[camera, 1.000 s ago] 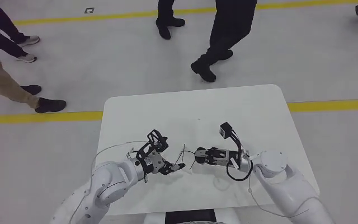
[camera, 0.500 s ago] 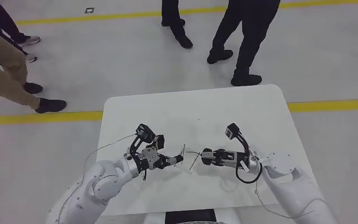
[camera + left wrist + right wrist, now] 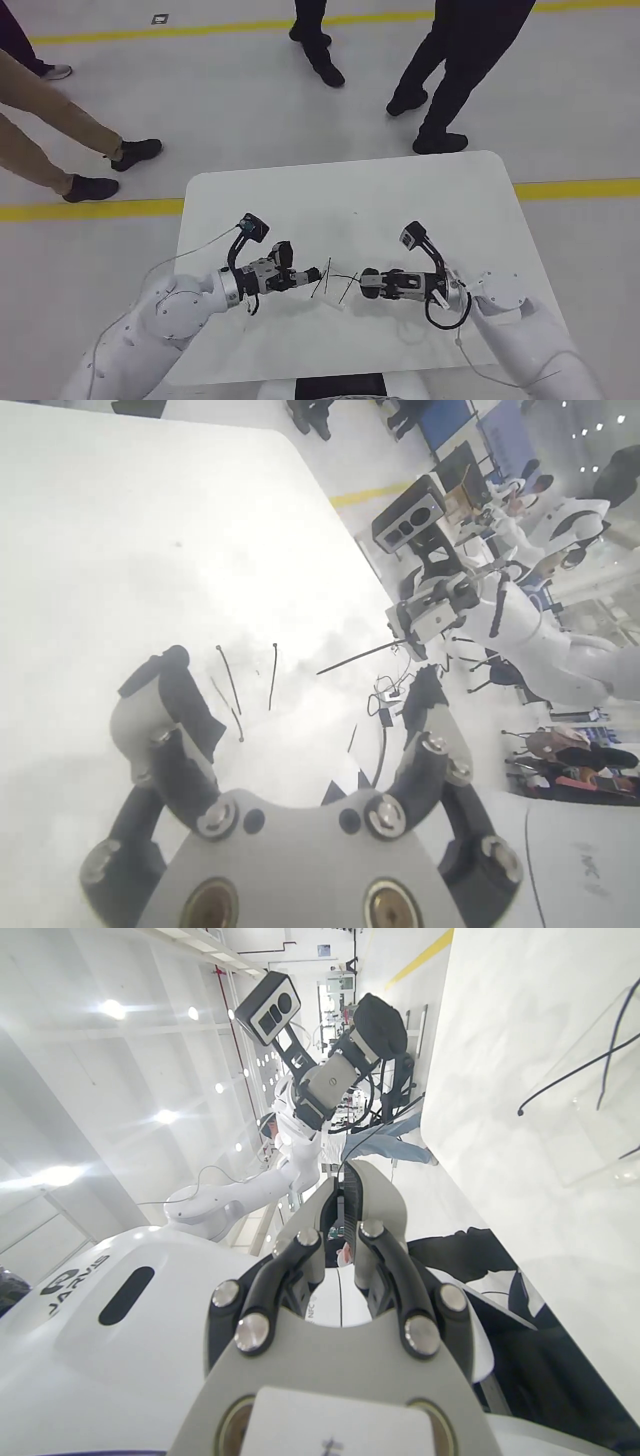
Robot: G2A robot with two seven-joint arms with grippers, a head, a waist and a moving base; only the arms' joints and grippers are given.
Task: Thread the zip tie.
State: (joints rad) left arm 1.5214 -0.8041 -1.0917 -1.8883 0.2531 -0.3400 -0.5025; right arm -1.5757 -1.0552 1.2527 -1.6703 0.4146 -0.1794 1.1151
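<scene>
My right gripper (image 3: 362,281) is shut on one end of a thin black zip tie (image 3: 344,276) and holds it just above the white table (image 3: 420,200), its free end pointing at the left arm. From the left wrist, the right gripper's zip tie (image 3: 355,657) shows as a straight dark strip. My left gripper (image 3: 300,667) is open with nothing between its fingers (image 3: 170,680), and faces the right gripper from a short gap. In the top view the left gripper (image 3: 308,274) is near the table's middle. The right gripper (image 3: 345,1178) has its pads pressed together.
Loose black zip ties (image 3: 272,675) lie on the table between the grippers, three in all. From the right wrist these loose ties (image 3: 570,1078) lie off to one side. People stand on the floor beyond the table's far edge (image 3: 350,165).
The left wrist has rolled over and its gripper has shifted away from the front edge. The right gripper has drawn back slightly to the right with its zip tie.
</scene>
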